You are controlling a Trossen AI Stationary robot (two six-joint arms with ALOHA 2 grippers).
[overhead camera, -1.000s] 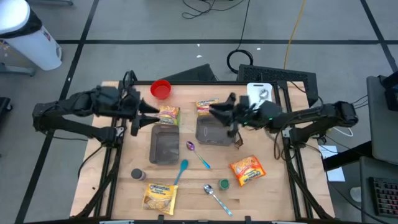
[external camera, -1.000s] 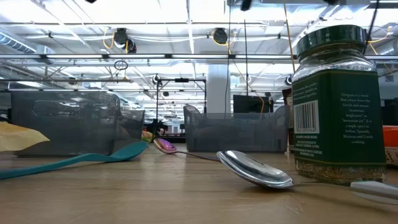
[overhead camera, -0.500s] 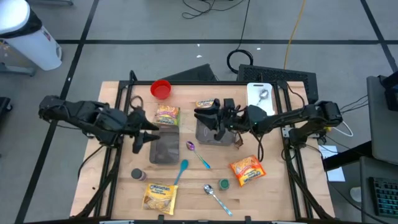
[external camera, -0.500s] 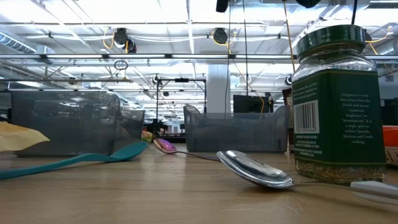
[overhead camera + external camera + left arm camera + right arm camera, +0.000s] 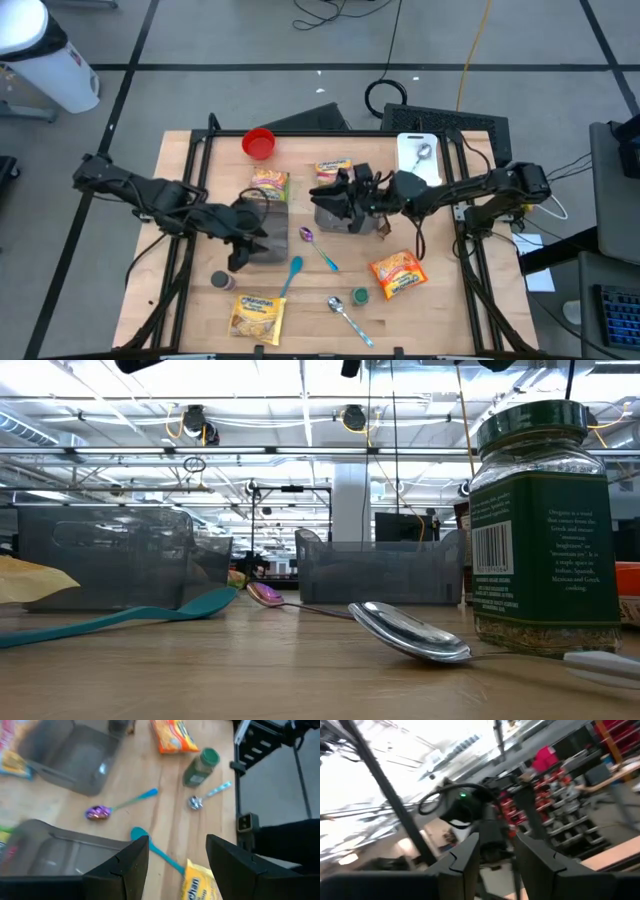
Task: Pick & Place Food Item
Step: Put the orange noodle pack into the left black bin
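Note:
Several noodle packets lie flat on the table: two at the far side (image 5: 268,185) (image 5: 333,170), an orange one (image 5: 398,275) at the near right and a yellow one (image 5: 255,315) at the near edge. My left gripper (image 5: 243,250) hangs open over the left grey bin (image 5: 268,243), slanting down, with nothing between its fingers (image 5: 177,840). The yellow packet (image 5: 200,882) shows just past its fingertips. My right gripper (image 5: 322,195) hovers open over the right grey bin (image 5: 345,218), pointing slightly upward into the room (image 5: 496,840), empty.
A purple spoon (image 5: 307,235), a teal spoon (image 5: 290,275) and a silver spoon (image 5: 345,315) lie between and in front of the bins. A green jar (image 5: 360,297), a small dark jar (image 5: 222,281), a red cup (image 5: 258,143) and a white board (image 5: 417,150) stand around them.
My left gripper has swung from beside the far packet toward the table's near edge and down, tipping lower, and now hangs over the left bin. My right gripper has shifted a little toward the table's left and rolled about its axis. Nothing on the table has moved.

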